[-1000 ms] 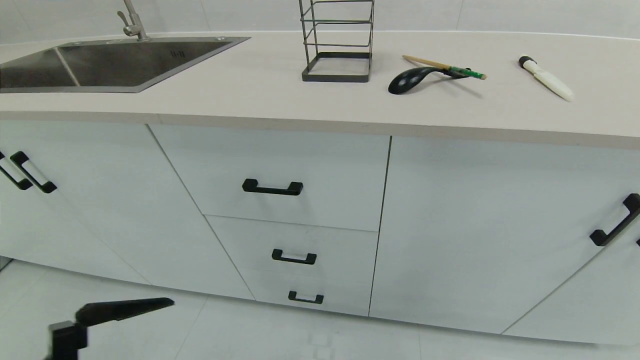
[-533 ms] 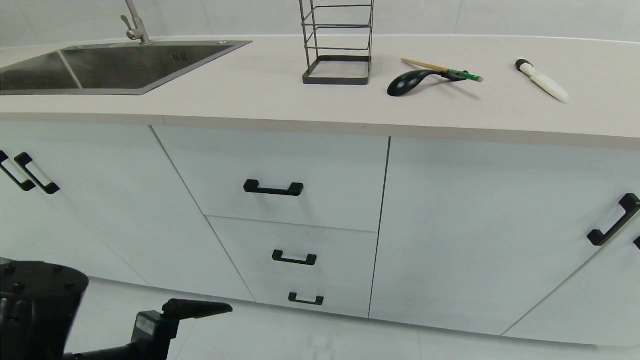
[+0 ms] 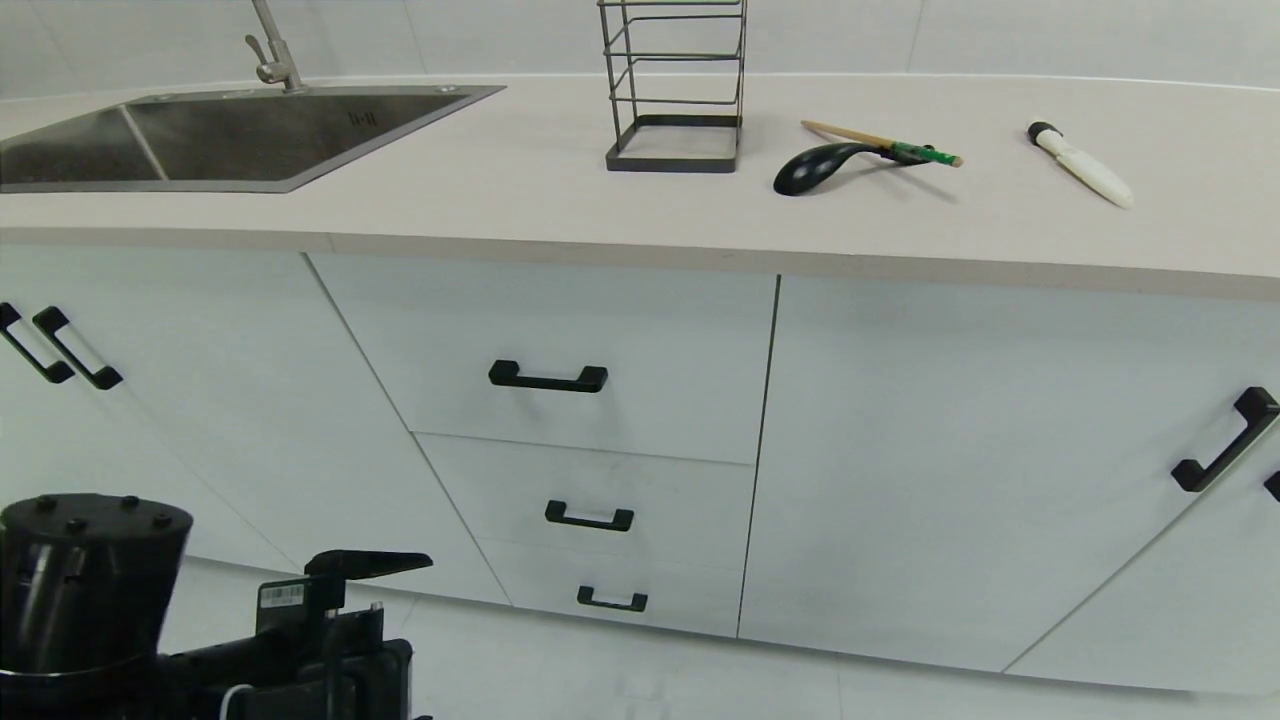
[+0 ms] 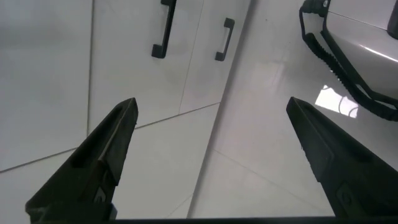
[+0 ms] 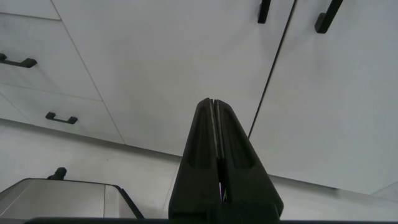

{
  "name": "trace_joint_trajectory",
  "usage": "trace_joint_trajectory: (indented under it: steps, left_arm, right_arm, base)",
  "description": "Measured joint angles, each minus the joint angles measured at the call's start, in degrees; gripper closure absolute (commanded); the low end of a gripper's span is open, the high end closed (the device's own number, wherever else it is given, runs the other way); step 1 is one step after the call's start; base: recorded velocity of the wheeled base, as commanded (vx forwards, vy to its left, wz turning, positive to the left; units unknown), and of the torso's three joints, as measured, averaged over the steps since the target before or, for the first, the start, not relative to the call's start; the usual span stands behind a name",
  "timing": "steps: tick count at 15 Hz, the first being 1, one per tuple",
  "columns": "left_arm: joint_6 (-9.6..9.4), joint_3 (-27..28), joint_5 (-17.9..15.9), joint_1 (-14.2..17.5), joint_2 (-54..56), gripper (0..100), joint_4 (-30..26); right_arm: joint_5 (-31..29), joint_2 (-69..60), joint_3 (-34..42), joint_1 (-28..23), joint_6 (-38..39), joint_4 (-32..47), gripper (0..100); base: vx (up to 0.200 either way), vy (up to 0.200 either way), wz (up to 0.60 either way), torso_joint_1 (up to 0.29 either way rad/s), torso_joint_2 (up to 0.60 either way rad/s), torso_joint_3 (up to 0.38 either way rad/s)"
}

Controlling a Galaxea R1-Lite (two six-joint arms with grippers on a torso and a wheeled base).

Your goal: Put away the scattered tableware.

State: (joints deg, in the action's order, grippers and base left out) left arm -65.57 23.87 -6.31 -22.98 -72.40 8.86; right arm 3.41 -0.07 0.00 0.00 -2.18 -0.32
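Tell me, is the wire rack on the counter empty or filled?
Empty. Nothing shows inside the wire rack; the spoon, chopsticks and knife lie beside it on the counter.

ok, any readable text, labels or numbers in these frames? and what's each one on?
Nothing reads legibly.
White sticker on the left arm: barcode-like print, too small to read.
Mark on the inner wall of the sink: blurred, unreadable.
Green band on the chopsticks: cannot tell whether it carries any print.
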Motion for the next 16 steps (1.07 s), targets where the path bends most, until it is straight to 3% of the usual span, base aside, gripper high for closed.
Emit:
trace_joint_trajectory:
  steps: [5, 10, 16]
  left_arm:
    - [-0.17, -0.5, 3.2, -0.1, -7.9, 0, 1.1]
    - [-0.11, 0.3, 4.2, -1.4, -16.0, 0, 8.0]
    - [-0.3, 7.3, 4.3, -4.0, -25.1, 0, 8.9]
  right_arm:
    - [0.0, 0.0, 0.0, 0.0, 0.0, 0.0, 100]
    - [0.0, 0.0, 0.0, 0.0, 0.0, 0.0, 100]
    - [0.0, 0.0, 0.0, 0.0, 0.0, 0.0, 100]
  base:
    - [0.0, 0.0, 0.0, 0.0, 0.0, 0.0]
    - [0.0, 0.0, 0.0, 0.0, 0.0, 0.0]
    - [0.0, 0.0, 0.0, 0.0, 0.0, 0.0]
